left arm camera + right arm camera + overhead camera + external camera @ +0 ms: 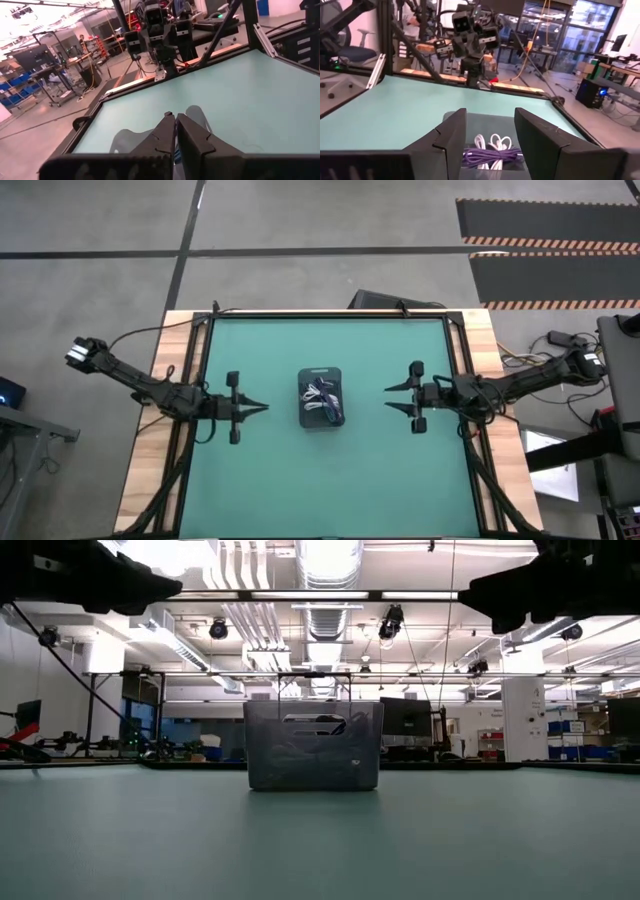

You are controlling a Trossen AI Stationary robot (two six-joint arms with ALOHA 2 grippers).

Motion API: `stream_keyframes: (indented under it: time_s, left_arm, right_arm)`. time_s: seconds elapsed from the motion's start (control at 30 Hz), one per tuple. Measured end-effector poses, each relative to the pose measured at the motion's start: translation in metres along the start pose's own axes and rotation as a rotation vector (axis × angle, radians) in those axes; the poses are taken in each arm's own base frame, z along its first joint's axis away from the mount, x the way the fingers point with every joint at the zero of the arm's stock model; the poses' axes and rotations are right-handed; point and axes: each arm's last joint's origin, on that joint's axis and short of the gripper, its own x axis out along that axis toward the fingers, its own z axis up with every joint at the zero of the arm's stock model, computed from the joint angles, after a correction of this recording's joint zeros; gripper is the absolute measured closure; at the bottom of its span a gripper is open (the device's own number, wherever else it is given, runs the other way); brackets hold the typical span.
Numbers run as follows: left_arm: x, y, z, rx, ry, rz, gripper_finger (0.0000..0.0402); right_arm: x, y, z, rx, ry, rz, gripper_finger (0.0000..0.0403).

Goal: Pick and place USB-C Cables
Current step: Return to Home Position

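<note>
High view: white and purple coiled USB-C cables (322, 398) sit in the dark grey rounded bin (322, 373) at table centre, bin's long axis far edge to near edge. My left gripper (263, 408) is pinched closed and empty, on the bin's left-edge side. My right gripper (388, 397) is spread and empty, on its right-edge side. Both about equally near.
Low view: bin (313, 755) mid-table, nothing else on top.
Left wrist: fingers together.
Right wrist: cables (490, 150) dead ahead between parted fingers. Homing likely means backing straight off.

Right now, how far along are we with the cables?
Done: the white and purple cables lie coiled in the dark bin; I see none outside it. In hand: nothing; the left gripper is shut and empty, the right gripper open and empty, one either side of the bin, clear of it. Left: probably only parking the arms.
</note>
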Motion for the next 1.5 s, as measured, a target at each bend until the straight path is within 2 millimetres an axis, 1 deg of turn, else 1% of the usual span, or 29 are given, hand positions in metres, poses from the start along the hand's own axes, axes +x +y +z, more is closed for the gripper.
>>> stream_keyframes:
  time_s: [0.3,0.37,0.5,0.63,0.8,0.97,1.13,1.27,1.5]
  left_arm:
    - [-0.008,0.000,-0.012,-0.032,-0.005,0.002,0.0400]
    - [-0.009,0.000,-0.015,-0.042,-0.006,0.002,0.0400]
    - [-0.012,0.000,-0.021,-0.055,-0.009,0.003,0.0400]
    - [-0.015,0.000,-0.025,-0.064,-0.029,0.009,0.0400]
    - [-0.017,0.000,-0.027,-0.071,-0.044,0.014,0.0400]
    - [-0.019,-0.001,-0.035,-0.068,-0.037,0.011,0.0400]
    - [-0.021,-0.002,-0.042,-0.081,-0.058,0.033,0.0400]
    - [-0.022,-0.003,-0.045,-0.080,-0.052,0.033,0.0400]
    - [-0.022,-0.002,-0.045,-0.128,-0.056,0.032,0.0400]
  right_arm:
    - [-0.014,-0.001,-0.006,0.008,-0.039,-0.013,0.0248]
    - [-0.016,-0.002,-0.008,0.012,-0.034,-0.046,0.0251]
    - [-0.020,-0.003,-0.018,0.007,0.016,-0.111,0.0255]
    - [-0.023,-0.003,-0.025,0.001,0.013,-0.132,0.0260]
    - [-0.025,-0.004,-0.021,-0.014,-0.016,-0.140,0.0266]
    - [-0.031,-0.007,-0.013,-0.032,-0.084,-0.160,0.0273]
    - [-0.035,-0.011,-0.008,-0.076,-0.115,-0.228,0.0281]
    - [-0.039,-0.015,-0.004,-0.102,-0.142,-0.267,0.0289]
    - [-0.048,-0.019,-0.003,-0.103,-0.148,-0.285,0.0301]
